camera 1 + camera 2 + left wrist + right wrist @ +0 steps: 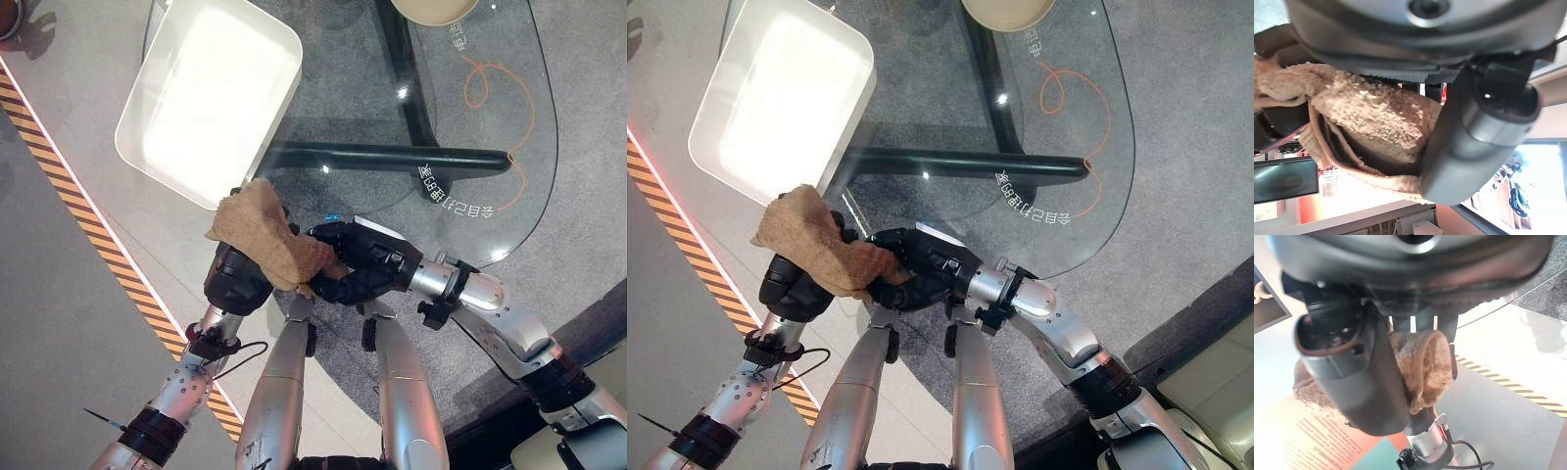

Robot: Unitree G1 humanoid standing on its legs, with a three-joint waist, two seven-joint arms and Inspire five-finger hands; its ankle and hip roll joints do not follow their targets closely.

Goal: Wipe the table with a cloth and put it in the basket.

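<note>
A tan terry cloth [266,233] hangs bunched between my two hands, just off the near edge of the glass table [460,186]. My left hand [235,279] is under the cloth's left part; in the left wrist view the cloth [1366,117] lies against its palm with the thumb [1469,142] curled round it. From the right, my right hand [364,262] grips the cloth's lower edge; the cloth [1425,367] is pinched between its thumb and fingers. The white rectangular basket [137,127] stands just beyond the hands, on the table's left end.
A black table base [392,157] shows through the glass, and an orange line is printed on it. A beige round object [436,10] sits at the table's far edge. Black-and-yellow striped tape [59,186] runs along the floor on the left.
</note>
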